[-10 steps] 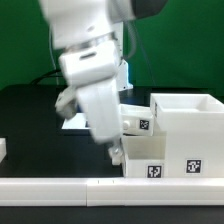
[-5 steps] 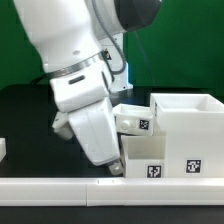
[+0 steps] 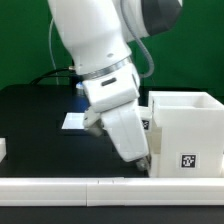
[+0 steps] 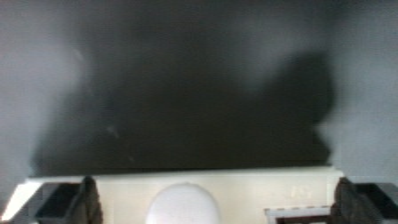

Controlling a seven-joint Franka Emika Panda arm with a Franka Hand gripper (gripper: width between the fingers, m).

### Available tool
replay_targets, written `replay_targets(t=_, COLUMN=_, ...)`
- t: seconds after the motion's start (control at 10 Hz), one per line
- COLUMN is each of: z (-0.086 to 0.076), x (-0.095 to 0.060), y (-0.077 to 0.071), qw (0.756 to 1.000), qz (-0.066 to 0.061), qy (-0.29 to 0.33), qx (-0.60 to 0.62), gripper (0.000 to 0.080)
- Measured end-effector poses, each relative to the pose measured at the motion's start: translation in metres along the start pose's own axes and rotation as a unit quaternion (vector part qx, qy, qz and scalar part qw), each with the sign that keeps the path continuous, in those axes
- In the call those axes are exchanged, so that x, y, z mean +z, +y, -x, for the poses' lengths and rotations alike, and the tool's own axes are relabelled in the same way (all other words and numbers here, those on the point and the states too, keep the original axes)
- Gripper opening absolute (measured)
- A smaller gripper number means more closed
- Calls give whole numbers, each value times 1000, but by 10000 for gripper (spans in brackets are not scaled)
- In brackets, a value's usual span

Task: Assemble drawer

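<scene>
Drawer housing point(image 3: 185, 125) stood on the dark table point(image 3: 40, 110) at the exterior view's right. Just beside it the gripper point(image 3: 142, 165) hung low, its fingers point(image 4: 64, 202) spread wide apart, flanking a white tray wall point(image 4: 267, 188).

The big white cube housing point(image 3: 190, 120) stands upright on the desk point(image 3: 30, 110) at the exterior view's 3 o'clock. Its top is open and 1 square black-and-white tag sits on its near wall. At its 9 o'clock, a smaller white tray point(image 3: 148, 124) shows only a tagged corner. In the wrist view, a white tray wall point(image 4: 249, 195) with a rounded knob lies between the pincer's point(image 4: 214, 203) spread fingers point(image 4: 63, 202).
</scene>
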State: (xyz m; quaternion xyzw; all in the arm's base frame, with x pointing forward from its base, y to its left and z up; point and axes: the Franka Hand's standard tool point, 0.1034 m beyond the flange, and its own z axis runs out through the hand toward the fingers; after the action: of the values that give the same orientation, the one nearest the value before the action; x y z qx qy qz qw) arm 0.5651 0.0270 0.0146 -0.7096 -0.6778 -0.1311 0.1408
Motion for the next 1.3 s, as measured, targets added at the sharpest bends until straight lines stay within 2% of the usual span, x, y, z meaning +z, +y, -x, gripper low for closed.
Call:
replay_targets(t=0.2, z=-1, x=2, y=2, qw=1000, qz=4, qy=-11, qx=-12, gripper=649)
replay_targets(t=0.3, z=0, x=4, y=1, qw=1000, qz=10, qy=-16, qx=-16, gripper=649)
replay_targets(t=0.4, z=0, x=4, y=-1, qw=1000, qz=9, qy=-17, qx=-14, gripper=649)
replay_targets(t=0.5, z=-2, x=-2, y=6, qw=1000, qz=3, qy=-16, qx=-13, gripper=649)
replay_targets(t=0.6, z=3, x=-5, y=10, qw=1000, qz=5, qy=-17, qx=-13, gripper=649)
replay_targets(t=0.8, z=20, x=-13, y=13, qw=1000, qz=3, qy=-21, qx=-6, gripper=649)
replay_targets(t=1.0, z=48, x=-28, y=12, qw=1000, qz=8, qy=-28, qx=-2, gripper=649)
replay_targets(t=1.2, z=63, x=-42, y=2, qw=999, qz=15, qy=-36, qx=15, gripper=649)
replay_targets(t=1.3, z=67, x=-47, y=-6, qw=998, qz=24, qy=-40, qx=39, gripper=649)
